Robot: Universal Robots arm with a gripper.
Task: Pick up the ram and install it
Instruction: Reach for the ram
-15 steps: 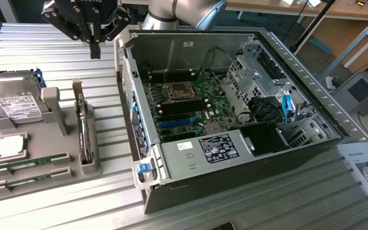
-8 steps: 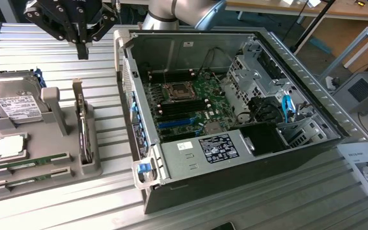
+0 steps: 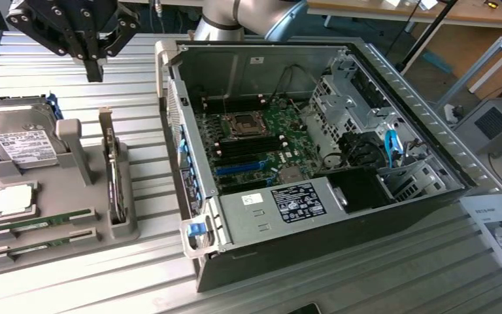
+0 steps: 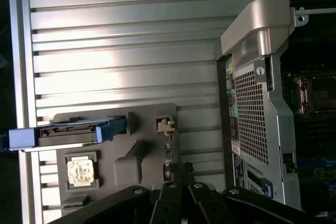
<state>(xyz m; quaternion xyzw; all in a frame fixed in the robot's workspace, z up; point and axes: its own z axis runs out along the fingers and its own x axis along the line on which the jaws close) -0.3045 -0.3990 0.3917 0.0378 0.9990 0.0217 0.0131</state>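
Ribbed metal counter (image 3: 146,275): at 8 o'clock of the exterior view a gray tray (image 3: 94,237) carries one hard drive (image 3: 20,140), one processor chip (image 3: 13,198), two untouched ram sticks (image 3: 42,224) and one upright card (image 3: 112,176). At 11 o'clock the hand (image 3: 94,73) hangs empty, closed tight, with one open computer case (image 3: 321,163) at 3 o'clock. This looks like the approach step, and a pick calls for opening over a stick.

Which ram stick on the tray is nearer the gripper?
The ram stick beside the processor chip; the second ram stick lies one slot farther from the gripper.
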